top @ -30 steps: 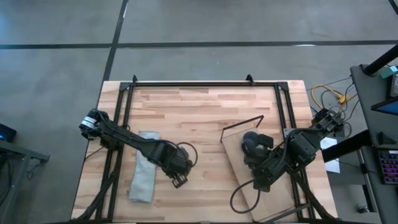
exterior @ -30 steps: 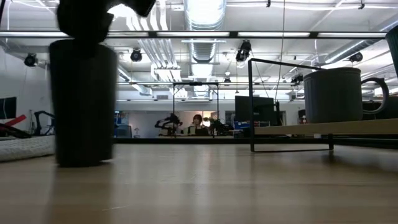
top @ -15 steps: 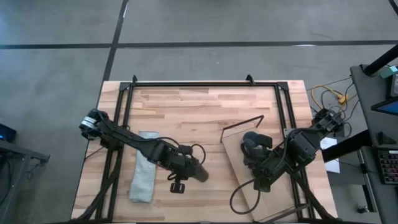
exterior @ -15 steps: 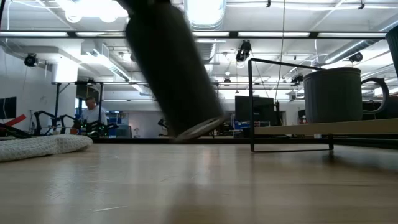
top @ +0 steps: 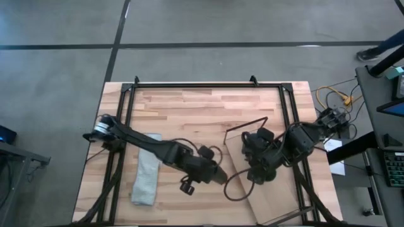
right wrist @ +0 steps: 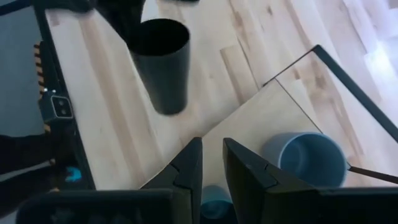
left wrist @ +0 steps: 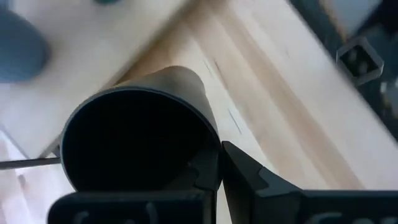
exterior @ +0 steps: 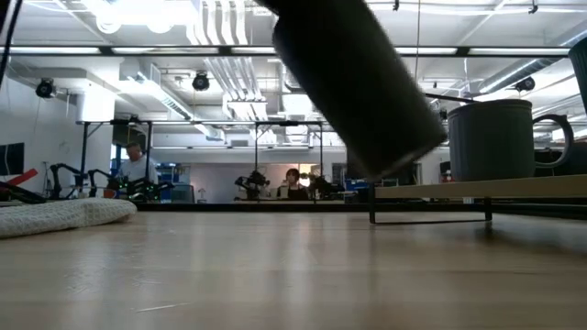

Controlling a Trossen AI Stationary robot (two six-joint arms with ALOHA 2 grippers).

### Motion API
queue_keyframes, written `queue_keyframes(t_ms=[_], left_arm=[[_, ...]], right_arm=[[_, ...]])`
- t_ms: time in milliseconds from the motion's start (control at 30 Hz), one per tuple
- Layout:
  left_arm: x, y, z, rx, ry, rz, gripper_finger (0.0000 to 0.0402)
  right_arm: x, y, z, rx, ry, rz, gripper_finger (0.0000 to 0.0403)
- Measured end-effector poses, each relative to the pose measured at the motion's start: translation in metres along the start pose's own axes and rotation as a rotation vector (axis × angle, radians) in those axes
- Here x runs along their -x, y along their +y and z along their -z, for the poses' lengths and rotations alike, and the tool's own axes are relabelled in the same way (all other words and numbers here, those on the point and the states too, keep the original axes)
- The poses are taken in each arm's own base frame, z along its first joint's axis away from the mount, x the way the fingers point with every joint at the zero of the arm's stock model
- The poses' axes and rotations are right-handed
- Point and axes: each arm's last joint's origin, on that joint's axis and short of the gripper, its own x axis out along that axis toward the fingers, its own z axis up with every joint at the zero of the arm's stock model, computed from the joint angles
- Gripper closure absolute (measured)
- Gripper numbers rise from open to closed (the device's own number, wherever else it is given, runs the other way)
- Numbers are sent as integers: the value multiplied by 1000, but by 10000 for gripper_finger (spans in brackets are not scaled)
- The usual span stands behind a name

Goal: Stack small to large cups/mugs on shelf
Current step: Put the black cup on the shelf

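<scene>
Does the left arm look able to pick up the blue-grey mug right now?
Probably not. The left hand is holding the black cup in the air, so it is full, and the right hand hovers over the shelf beside the mug.

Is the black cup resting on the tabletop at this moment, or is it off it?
Apart. In the low view the black cup hangs tilted in the air, with the room showing between its base and the tabletop; the left gripper grips its rim.
</scene>
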Motion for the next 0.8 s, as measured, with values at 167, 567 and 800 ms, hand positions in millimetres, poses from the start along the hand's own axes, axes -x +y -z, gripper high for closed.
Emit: queue_keyframes(t_ms=[167,567,800], left_arm=[[-19,4,-15,15,124,18,402],[-22,8,-43,-7,133,54,402],[-29,6,-42,47,145,75,402]], right_arm=[[5,-6,0,-11,-6,2,344],[32,-28,6,-27,-118,34,344],[43,-37,8,-31,-159,29,344]])
